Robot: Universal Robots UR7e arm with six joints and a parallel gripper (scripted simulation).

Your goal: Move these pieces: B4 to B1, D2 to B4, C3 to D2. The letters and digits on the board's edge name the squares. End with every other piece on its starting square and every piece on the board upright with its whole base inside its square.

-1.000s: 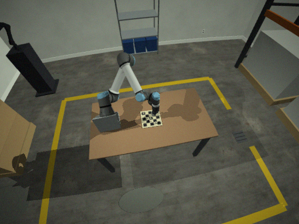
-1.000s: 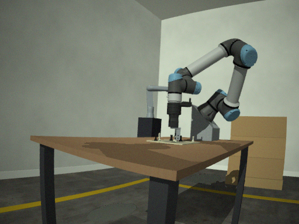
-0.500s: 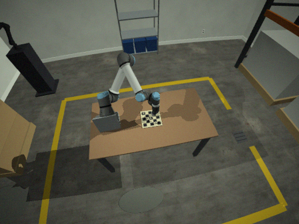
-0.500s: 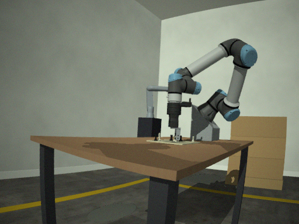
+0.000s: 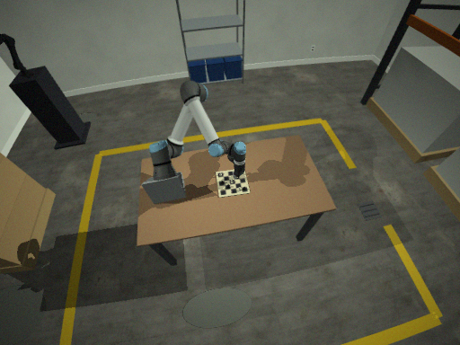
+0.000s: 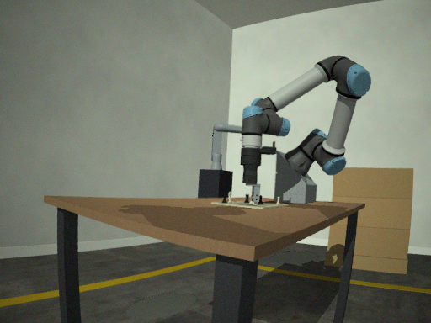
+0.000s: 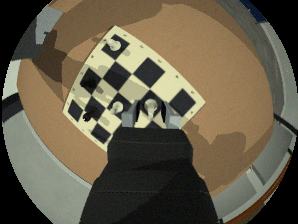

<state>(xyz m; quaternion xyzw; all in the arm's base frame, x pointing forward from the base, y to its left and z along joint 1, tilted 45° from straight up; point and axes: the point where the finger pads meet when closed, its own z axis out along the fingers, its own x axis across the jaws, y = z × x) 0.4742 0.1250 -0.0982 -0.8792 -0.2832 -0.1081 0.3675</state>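
The small chessboard lies on the table in front of the arm's base. Several black and white pieces stand on it. They are too small for me to read their squares. In the wrist view a white piece stands at the board's far corner, a black piece stands at the left edge, and a white piece stands just left of the fingers. My gripper is open, pointing straight down with its fingertips low over the board. A small piece seems to stand between the fingers, mostly hidden.
The brown table carries the board and the grey robot base. Cardboard boxes, a black stand and a shelf unit stand on the floor around the yellow-taped zone.
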